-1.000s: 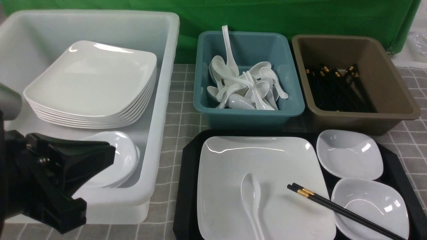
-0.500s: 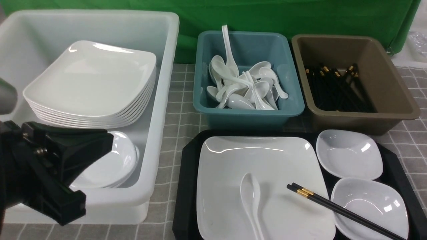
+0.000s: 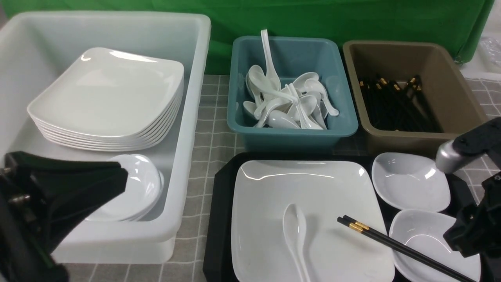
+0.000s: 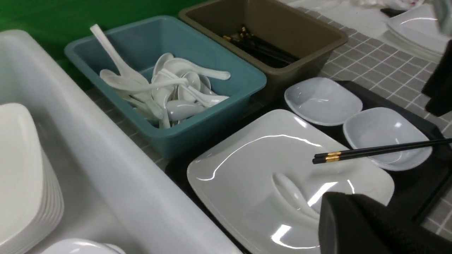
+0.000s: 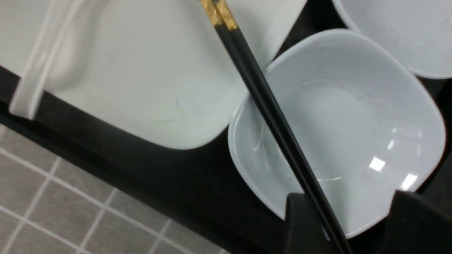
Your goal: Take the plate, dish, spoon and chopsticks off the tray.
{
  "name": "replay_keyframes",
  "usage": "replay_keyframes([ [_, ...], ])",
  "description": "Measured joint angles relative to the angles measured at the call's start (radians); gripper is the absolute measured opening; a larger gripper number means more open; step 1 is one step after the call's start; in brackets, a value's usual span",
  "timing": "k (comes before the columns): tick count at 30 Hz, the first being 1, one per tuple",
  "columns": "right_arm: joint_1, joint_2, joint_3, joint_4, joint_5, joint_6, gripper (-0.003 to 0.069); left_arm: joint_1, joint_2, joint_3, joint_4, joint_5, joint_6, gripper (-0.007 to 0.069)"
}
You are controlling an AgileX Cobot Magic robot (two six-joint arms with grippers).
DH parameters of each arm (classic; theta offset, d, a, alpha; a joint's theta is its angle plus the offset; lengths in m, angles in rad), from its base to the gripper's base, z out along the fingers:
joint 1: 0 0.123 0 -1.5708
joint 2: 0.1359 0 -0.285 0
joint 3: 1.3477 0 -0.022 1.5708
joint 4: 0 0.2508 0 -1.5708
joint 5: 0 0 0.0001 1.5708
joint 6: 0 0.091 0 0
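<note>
Hovers with right claw (image 5: 353,215) released, jaws spread either side of thin black gold-banded chopsticks (image 5: 268,106), at near right edge of big black rectangular plastic tray (image 5: 148,165). Bridges, by those sticks, large glossy white square plate (image 3: 313,192) and nearer small white rounded-square dish (image 3: 430,239). Lays glossy white soup spoon (image 3: 295,231) on plate, handle overhanging near rim. Holds left claw (image 3: 117,182) clenched on nothing before translucent white tub (image 3: 184,137). Leaves bare strip of grey checked bench (image 3: 203,164) between tub and tray.

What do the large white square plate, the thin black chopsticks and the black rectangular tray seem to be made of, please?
Large white square plate: glazed ceramic or melamine; glossy, sharp highlights.
Thin black chopsticks: likely plastic or lacquered wood; satin, gold bands.
Black rectangular tray: probably plastic; dull rim.
</note>
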Motion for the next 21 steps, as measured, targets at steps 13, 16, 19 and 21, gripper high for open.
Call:
replay_keyframes([
  [13, 0.0, 0.167, -0.006, -0.015, -0.025, -0.061, 0.0519, -0.001, -0.11, -0.005, 0.041, 0.045, 0.002, 0.0021],
  [16, 0.0, 0.229, -0.008, -0.029, -0.041, -0.065, 0.0521, -0.001, -0.11, -0.005, 0.043, 0.042, 0.003, 0.0021],
  [19, 0.0, 0.301, -0.008, -0.034, -0.066, -0.072, 0.0521, -0.001, -0.11, -0.005, 0.043, 0.041, 0.003, 0.0021],
  [21, 0.0, 0.335, -0.008, -0.036, -0.076, -0.083, 0.0521, -0.001, -0.11, -0.005, 0.043, 0.041, 0.003, 0.0021],
])
